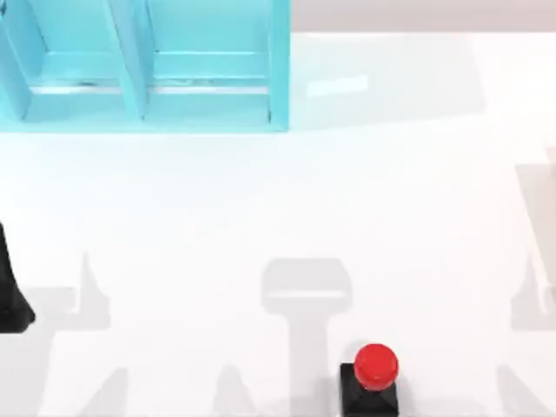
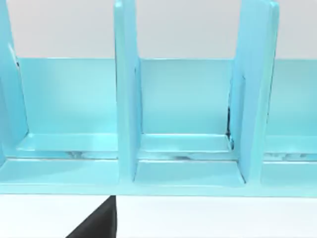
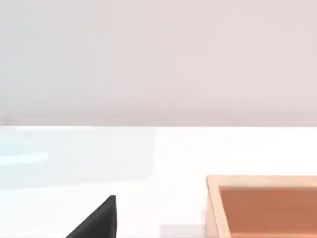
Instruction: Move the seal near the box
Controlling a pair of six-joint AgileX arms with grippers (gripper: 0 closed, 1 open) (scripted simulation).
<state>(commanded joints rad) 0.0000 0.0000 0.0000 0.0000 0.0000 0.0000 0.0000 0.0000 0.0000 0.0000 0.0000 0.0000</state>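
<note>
The seal point(image 1: 375, 375), a glossy red round knob on a black square base, stands upright at the table's front edge, right of centre. The box point(image 3: 262, 206), an open tan wooden container, appears in the right wrist view, close to a black part of my right gripper point(image 3: 96, 222). My left gripper point(image 1: 12, 295) is a dark shape at the table's left edge, far from the seal; the left wrist view shows its black tip point(image 2: 96, 222). Nothing touches the seal.
A light blue shelf unit point(image 1: 139, 69) with upright dividers lies at the back left, and it faces the left wrist camera point(image 2: 178, 124). White tabletop stretches between the shelf unit and the seal.
</note>
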